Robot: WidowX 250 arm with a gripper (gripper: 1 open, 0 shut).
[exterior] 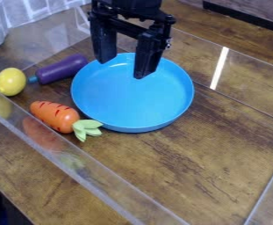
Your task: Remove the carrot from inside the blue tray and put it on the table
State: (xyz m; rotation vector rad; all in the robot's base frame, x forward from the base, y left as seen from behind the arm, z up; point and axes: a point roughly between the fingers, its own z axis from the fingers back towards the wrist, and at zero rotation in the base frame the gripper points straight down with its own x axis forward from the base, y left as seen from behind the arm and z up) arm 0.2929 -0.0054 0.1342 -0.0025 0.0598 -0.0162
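Gripper [129, 63] spread and holding nothing above the blue tray [132, 104]. To its left, my carrot [55, 116] already lies on the table [203, 167]; probably light and firm, perhaps slick, best pinched across its thick orange middle.

Illumination: moderate, uneven. The tabletop [209, 132] is brightest toward the lower part of the view and darker toward the top. A narrow white glare streak lies at upper right. Pale reflections cross the lower left. Image quality: low resolution; fine detail is soft throughout.
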